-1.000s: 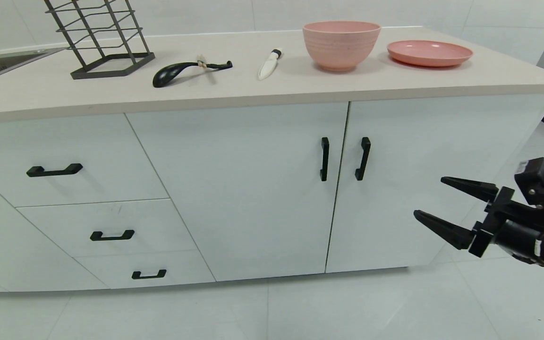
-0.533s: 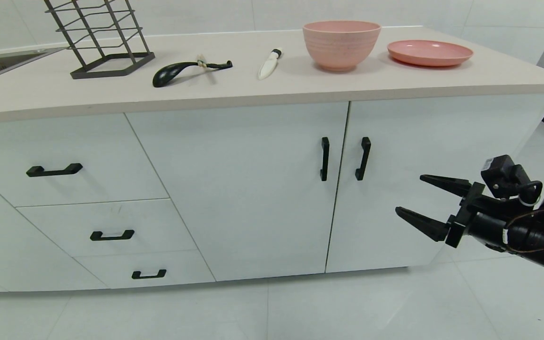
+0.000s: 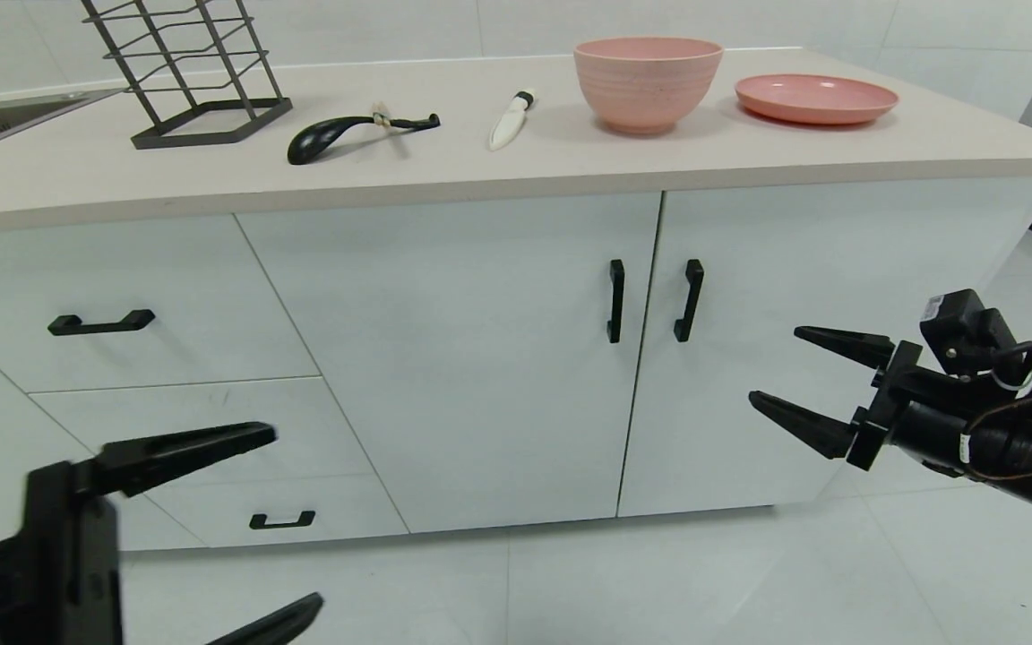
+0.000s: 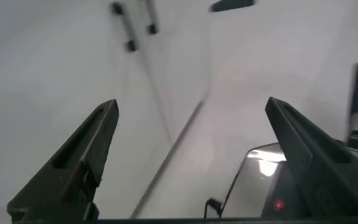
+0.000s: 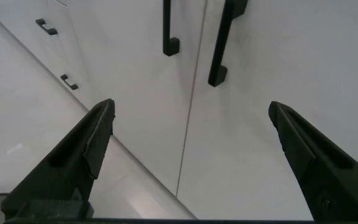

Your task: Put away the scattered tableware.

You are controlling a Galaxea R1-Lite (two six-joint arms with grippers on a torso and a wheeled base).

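Nothing looks put away yet, as far as I can judge: all the tableware lies out on the countertop [image 3: 77, 179]. The pink bowl [image 3: 648, 85] sits at about 12 o'clock in my head view, the pink plate [image 3: 816, 98] just beside it toward 1 o'clock, the white knife [image 3: 511, 120] near the bowl's other side, and the black spoon [image 3: 337, 136] toward 11 o'clock, next to the wire rack [image 3: 189, 76]. My right gripper [image 3: 776, 365] hangs at 4 o'clock, jaws spread wide and holding nothing, pointed at the cabinet doors near their two black handles [image 3: 615, 301]. My left gripper [image 3: 296, 518] is low at 8 o'clock, likewise splayed and empty, in front of the drawers [image 3: 167, 305]. Doors and drawers are all closed, so I reckon opening storage comes first, then carrying each piece.
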